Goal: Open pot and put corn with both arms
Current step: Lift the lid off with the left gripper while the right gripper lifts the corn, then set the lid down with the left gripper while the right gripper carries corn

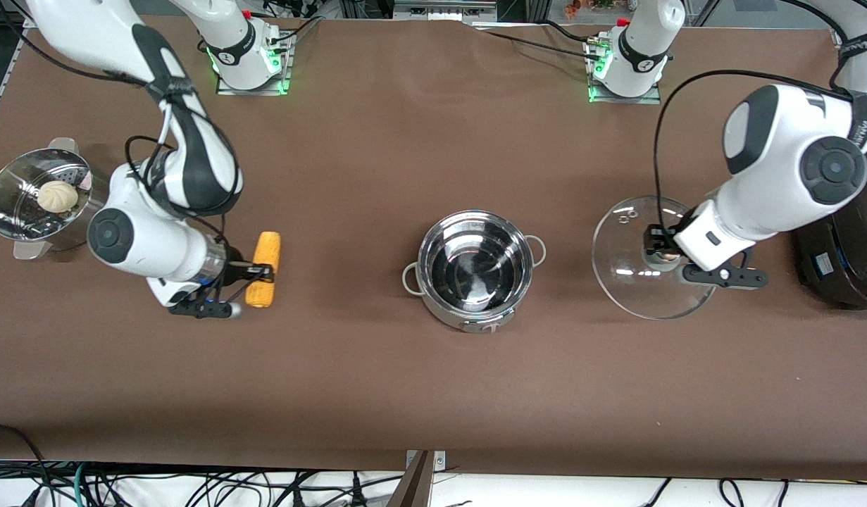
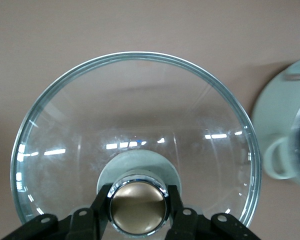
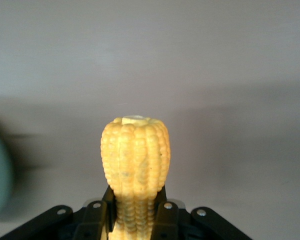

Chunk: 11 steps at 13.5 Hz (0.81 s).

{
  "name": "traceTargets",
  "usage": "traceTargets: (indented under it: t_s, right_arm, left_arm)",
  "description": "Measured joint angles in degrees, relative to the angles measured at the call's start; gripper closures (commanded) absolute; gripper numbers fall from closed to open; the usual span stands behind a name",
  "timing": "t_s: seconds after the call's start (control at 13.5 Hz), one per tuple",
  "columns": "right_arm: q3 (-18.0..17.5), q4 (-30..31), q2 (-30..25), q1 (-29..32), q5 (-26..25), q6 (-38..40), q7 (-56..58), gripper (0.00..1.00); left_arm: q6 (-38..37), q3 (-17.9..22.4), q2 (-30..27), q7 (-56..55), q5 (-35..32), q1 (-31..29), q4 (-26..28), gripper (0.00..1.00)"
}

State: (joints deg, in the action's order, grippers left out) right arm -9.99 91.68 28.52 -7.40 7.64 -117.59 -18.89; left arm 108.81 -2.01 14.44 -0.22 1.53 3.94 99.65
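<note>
The pot (image 1: pixel 475 318) stands open and empty at the table's middle; its side and one loop handle show in the left wrist view (image 2: pixel 275 120). My left gripper (image 1: pixel 660 248) (image 2: pixel 138 200) is shut on the tan knob (image 2: pixel 138 207) of the glass lid (image 1: pixel 630 278) (image 2: pixel 135 115) and holds the lid about level beside the pot, toward the left arm's end. My right gripper (image 1: pixel 258 272) (image 3: pixel 135 210) is shut on the yellow corn (image 1: pixel 265 253) (image 3: pixel 135 155), toward the right arm's end. The corn is held up off the table.
A perforated steel steamer basket (image 1: pixel 10 218) with a white bun (image 1: pixel 58 196) stands at the right arm's end. A large black cooker (image 1: pixel 849 260) stands at the left arm's end, close to the left arm's wrist. Brown tabletop lies between corn and pot.
</note>
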Motion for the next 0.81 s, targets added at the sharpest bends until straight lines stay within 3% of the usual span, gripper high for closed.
traceTargets:
  t_s: [0.44,0.74,0.81]
  right_arm:
    - [-0.6,-13.3,3.4,-17.1,-3.0,2.2,-27.0,0.72]
    - [-0.4,-22.9,9.6,-22.8,-3.1,1.2,-35.7,0.72]
    - [-0.4,-24.8,11.2,-23.9,-3.1,0.3,-36.8,0.72]
  left_arm:
    - [24.3,4.0,2.5,13.8,0.0,-3.5,16.8,1.0]
    - [30.8,3.9,6.1,14.1,0.0,-3.9,21.8,1.0]
    - [30.8,3.8,6.6,14.1,0.0,-3.8,21.9,0.88]
